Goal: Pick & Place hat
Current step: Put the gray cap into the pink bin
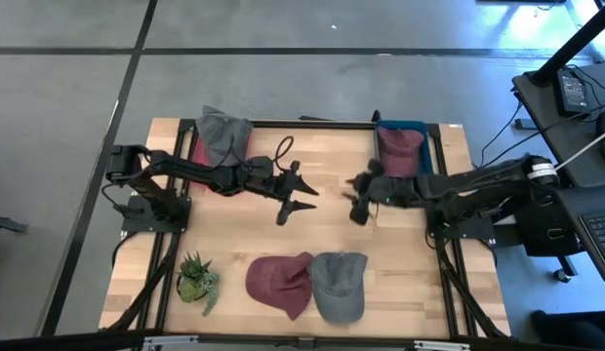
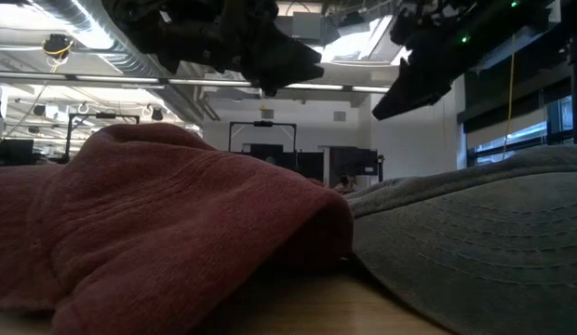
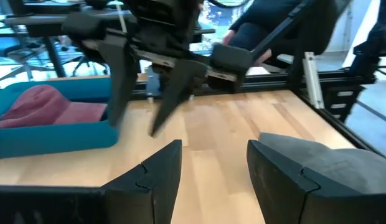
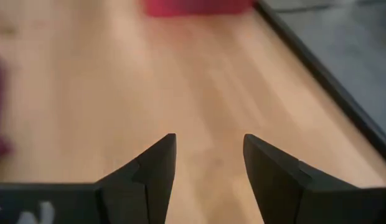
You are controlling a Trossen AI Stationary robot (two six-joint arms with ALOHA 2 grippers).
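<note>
Two hats lie near the table's near edge: a maroon hat (image 1: 280,283) (image 2: 149,223) and, touching its right side, a grey hat (image 1: 340,286) (image 2: 475,233). Another grey hat (image 1: 222,138) sits in a red bin at the far left, and another maroon hat (image 1: 401,151) (image 3: 40,106) sits in a blue bin at the far right. My left gripper (image 1: 307,198) (image 3: 211,149) hovers open over the table's middle. My right gripper (image 1: 353,198) (image 4: 208,140) faces it from the right, also open. Both are empty and above the tabletop.
A small potted plant (image 1: 197,280) stands near the near left corner. The red bin (image 1: 200,151) (image 4: 196,6) and the blue bin (image 1: 385,132) (image 3: 56,134) sit along the far edge. Bare wood (image 1: 332,234) lies between the grippers and the two near hats.
</note>
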